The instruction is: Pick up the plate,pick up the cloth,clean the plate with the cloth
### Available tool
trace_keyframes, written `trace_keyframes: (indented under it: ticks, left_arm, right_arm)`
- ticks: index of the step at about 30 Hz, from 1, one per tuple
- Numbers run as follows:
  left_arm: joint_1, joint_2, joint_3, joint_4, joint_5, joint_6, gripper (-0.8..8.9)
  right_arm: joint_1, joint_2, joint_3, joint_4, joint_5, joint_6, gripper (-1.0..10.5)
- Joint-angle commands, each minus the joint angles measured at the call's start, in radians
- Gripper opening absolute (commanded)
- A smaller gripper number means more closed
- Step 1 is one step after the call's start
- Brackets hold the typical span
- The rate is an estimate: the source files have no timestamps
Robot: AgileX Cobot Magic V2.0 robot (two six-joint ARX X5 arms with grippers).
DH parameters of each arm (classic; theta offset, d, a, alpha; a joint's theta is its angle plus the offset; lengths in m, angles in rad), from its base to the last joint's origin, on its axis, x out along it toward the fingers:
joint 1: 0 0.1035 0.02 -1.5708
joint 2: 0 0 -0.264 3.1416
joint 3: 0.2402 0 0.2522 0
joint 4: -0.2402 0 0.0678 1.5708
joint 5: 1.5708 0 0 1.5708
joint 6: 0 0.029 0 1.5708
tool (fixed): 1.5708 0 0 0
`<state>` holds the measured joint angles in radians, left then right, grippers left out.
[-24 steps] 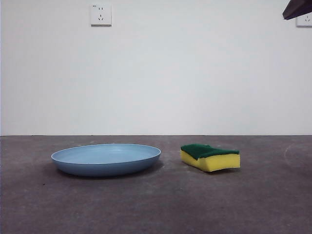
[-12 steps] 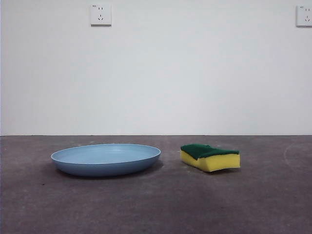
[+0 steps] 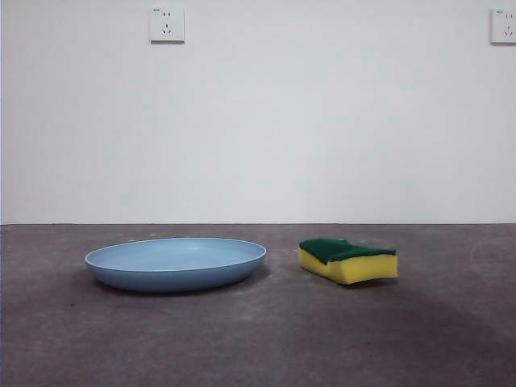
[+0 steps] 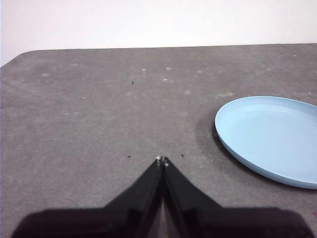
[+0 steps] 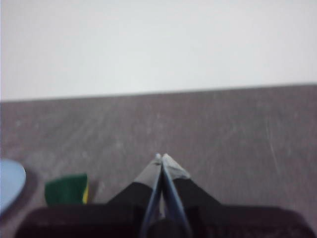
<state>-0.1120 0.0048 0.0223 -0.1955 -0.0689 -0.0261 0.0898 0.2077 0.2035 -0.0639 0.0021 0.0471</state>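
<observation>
The light-blue plate [image 3: 176, 263] lies flat on the dark grey table, left of centre in the front view. The cloth, a yellow sponge with a green scouring top [image 3: 348, 259], rests on the table just to the plate's right, apart from it. Neither arm shows in the front view. My left gripper [image 4: 161, 160] is shut and empty, off to the side of the plate [image 4: 270, 139] and clear of it. My right gripper [image 5: 160, 157] is shut and empty too, with the cloth [image 5: 67, 189] and a sliver of the plate [image 5: 10, 184] off to one side.
A white wall with two sockets [image 3: 167, 23] [image 3: 503, 26] stands behind the table. The table's far rounded corner [image 4: 22, 54] shows in the left wrist view.
A dark arm tip at the front view's top right corner one second ago has left the picture. Plate and cloth have not moved.
</observation>
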Motion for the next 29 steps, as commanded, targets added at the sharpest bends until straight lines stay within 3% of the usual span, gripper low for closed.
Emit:
trace_keyframes:
  ticks: [1,14,29]
  left_arm:
    - [0.003,-0.003,-0.015,0.006,-0.003,0.007,-0.03]
    - [0.003,-0.003,-0.015,0.006,-0.003,0.007,-0.04]
    - [0.003,-0.003,-0.015,0.006,-0.003,0.007,-0.04]
  right_arm:
    - [-0.008,-0.041,-0.065,0.014,-0.003,0.016,0.0]
    - [-0.012,-0.17,-0.157,-0.069,-0.003,0.036,0.0]
    - [-0.011,-0.207,-0.198,-0.117,-0.032,0.124,0.0]
